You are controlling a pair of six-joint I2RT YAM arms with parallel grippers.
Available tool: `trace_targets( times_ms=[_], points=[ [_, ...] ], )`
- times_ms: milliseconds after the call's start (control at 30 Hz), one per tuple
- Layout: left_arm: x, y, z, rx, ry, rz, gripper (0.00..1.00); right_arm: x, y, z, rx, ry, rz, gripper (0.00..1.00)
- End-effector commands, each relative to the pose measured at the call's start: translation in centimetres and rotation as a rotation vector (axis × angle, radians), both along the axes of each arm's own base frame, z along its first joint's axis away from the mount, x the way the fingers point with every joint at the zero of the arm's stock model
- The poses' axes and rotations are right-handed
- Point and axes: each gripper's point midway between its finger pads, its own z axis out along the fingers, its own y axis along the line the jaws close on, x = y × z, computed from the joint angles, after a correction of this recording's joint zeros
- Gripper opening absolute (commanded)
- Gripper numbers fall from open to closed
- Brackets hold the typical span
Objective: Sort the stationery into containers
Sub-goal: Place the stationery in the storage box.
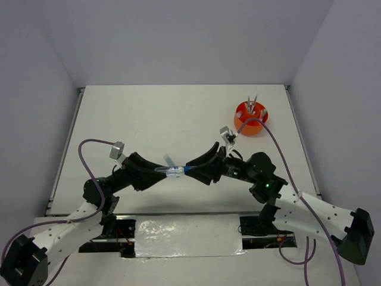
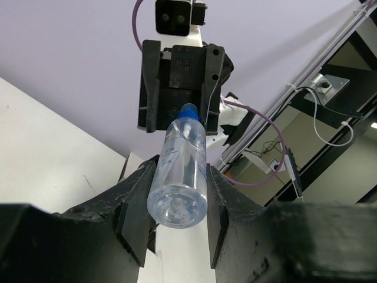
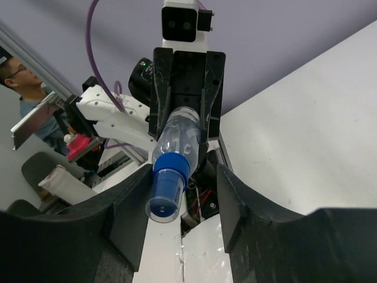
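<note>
— Holding anything, the left gripper (image 2: 178,200)?

— Yes. Its two fingers are pressed against the sides of a small clear bottle (image 2: 179,177), down near the bottle's flat base. The grip sits on the clear body, not on the blue cap (image 3: 168,183).

— And the right gripper (image 3: 179,203)?

— It faces the left one head-on, fingers set either side of the cap end. From its own wrist camera there is daylight between only the right-hand finger and the cap, so the jaws are parted and not gripping it.

— Where is the bottle relative to the table (image 1: 155,113)?

— Up in the air over the near middle, lying roughly level between the two arms, cap pointing toward the right arm.

— The orange organiser (image 1: 250,126)?

— Standing at the far right of the table, well apart from both grippers. It is round and low, with a few thin grey pens (image 1: 252,106) standing upright in it. Which compartments they sit in I cannot tell from the overhead view.

— Any other stationery on the table?

— The overhead view shows only the bottle, those pens and a light-blue item behind the bottle.
</note>
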Motion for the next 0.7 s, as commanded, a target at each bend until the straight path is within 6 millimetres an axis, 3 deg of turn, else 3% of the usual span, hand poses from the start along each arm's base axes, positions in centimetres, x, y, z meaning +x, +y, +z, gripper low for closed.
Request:
trace_targets(
  times_ms=[0,33,67,133,267,333,367,400,433,467,500,533,567,600,633,667],
  points=[
    [-0.7,0.5,1.5,-0.04,-0.102,0.024,0.0,-0.5,0.2,2.3,0.065,-0.066,0.02,0.53],
    [-0.6,0.5,1.4,-0.034,-0.099,0.026,0.0,-0.3,0.5,2.1,0.059,-0.064,0.019,0.49],
    [-0.5,0.4,1.1,-0.023,-0.093,0.033,0.0,-0.4,0.6,2.3,0.061,-0.064,0.024,0.27],
    [-0.4,0.5,0.9,-0.021,-0.094,0.044,0.0,-0.3,0.9,2.2,0.06,-0.057,0.031,0.08],
    [-0.1,0.5,0.9,0.003,-0.094,0.066,0.0,-0.5,1.2,1.8,0.053,-0.055,0.049,0.0],
    [0.9,0.2,0.3,0.045,-0.042,0.093,0.31,-0.1,1.0,1.5,0.03,-0.055,0.02,0.0],
    [1.4,0.1,-0.1,0.072,-0.034,0.115,0.55,0.3,0.8,1.8,0.02,-0.061,-0.007,0.0],
    [2.1,0.3,-0.1,0.08,-0.015,0.152,0.99,0.9,0.5,2.0,0.0,-0.095,-0.049,0.0],
    [3.4,0.1,-1.7,0.173,0.057,0.199,0.99,2.7,0.0,0.0,-0.092,-0.045,-0.138,0.0],
    [4.5,0.4,-2.4,0.23,0.107,0.254,0.99,4.0,-0.6,0.3,-0.126,-0.044,-0.2,0.0],
    [6.5,1.8,-0.6,0.237,0.148,0.394,0.99,5.2,-1.5,-2.1,-0.239,0.005,-0.263,0.0],
    [7.7,3.0,-5.6,0.421,0.336,0.482,0.99,7.6,-3.2,-2.9,-0.285,0.037,-0.368,0.0],
    [8.6,4.9,-6.9,0.507,0.412,0.595,0.99,9.6,-4.8,-2.7,-0.316,0.058,-0.476,0.0],
    [9.3,6.7,-5.8,0.546,0.476,0.702,0.99,11.0,-6.3,-3.6,-0.364,0.087,-0.547,0.0],
    [10.6,10.4,-7.2,0.616,0.574,0.913,0.99,12.0,-8.1,-5.6,-0.452,0.135,-0.617,0.0],
    [9.3,13.0,-10.2,0.773,0.689,0.993,0.99,14.5,-11.4,-5.3,-0.479,0.158,-0.778,0.0]
  ],
)
